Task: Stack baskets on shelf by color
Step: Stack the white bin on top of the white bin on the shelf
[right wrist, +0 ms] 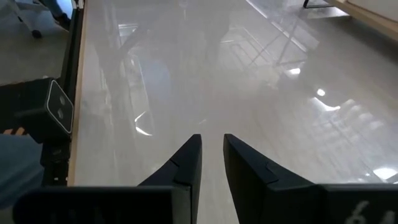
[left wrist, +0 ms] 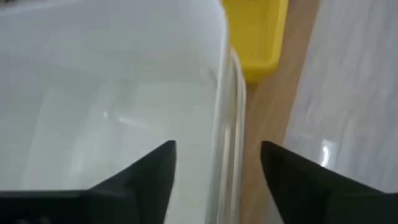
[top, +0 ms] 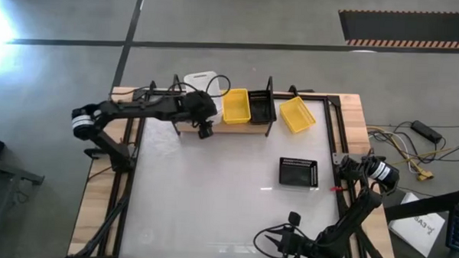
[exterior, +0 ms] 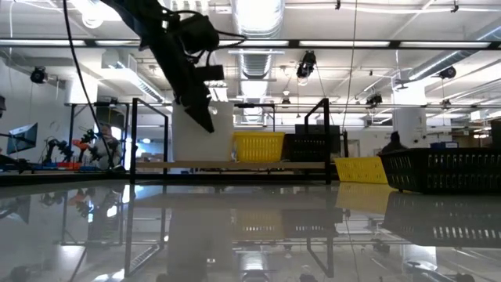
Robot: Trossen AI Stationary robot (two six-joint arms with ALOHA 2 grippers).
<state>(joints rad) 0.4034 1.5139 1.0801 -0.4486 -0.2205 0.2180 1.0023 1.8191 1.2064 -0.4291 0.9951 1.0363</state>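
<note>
Left hand [left wrist: 217,171] wide over smooth white basket [left wrist: 118,93], stacked rims.

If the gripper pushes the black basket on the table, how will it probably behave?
The black basket will likely slide easily, since the tabletop looks glossy. Its slotted plastic walls suggest it is light and fairly stiff. Being shallow and flat-bottomed, it probably will not tip.
</note>
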